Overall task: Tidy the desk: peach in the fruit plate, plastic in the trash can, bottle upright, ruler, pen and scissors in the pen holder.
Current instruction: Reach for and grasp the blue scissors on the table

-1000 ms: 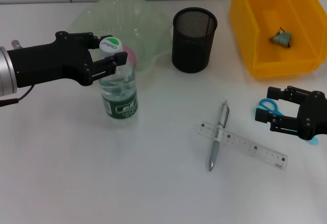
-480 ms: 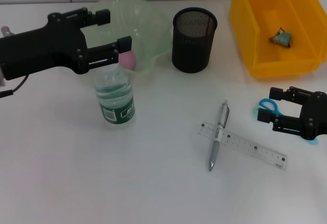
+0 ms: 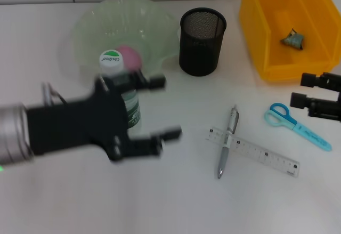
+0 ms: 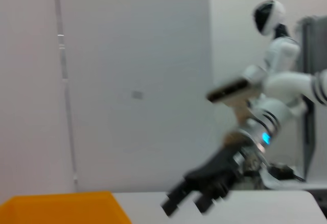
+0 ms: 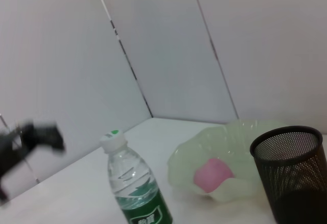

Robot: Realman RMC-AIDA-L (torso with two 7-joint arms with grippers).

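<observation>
The bottle (image 3: 113, 67) stands upright in front of the green fruit plate (image 3: 149, 18), which holds the pink peach (image 3: 130, 57). My left gripper (image 3: 168, 106) is open and blurred, just in front of the bottle and to its right, holding nothing. The pen (image 3: 228, 140) lies across the ruler (image 3: 261, 155) mid-table, with the blue scissors (image 3: 294, 124) to their right. Open and empty, my right gripper (image 3: 303, 89) hovers beyond the scissors at the right edge. The black mesh pen holder (image 3: 202, 41) stands behind. The plastic (image 3: 293, 39) lies in the yellow trash can (image 3: 266, 42).
The right wrist view shows the bottle (image 5: 138, 188), plate (image 5: 240, 137), peach (image 5: 212, 175) and pen holder (image 5: 294, 175) before a wall. The left wrist view shows a corner of the trash can (image 4: 61, 208) and my right gripper (image 4: 185, 207).
My left gripper let go of the bottle's top and swung forward and right; the bottle stays upright. My right gripper moved off the scissors, back and to the right.
</observation>
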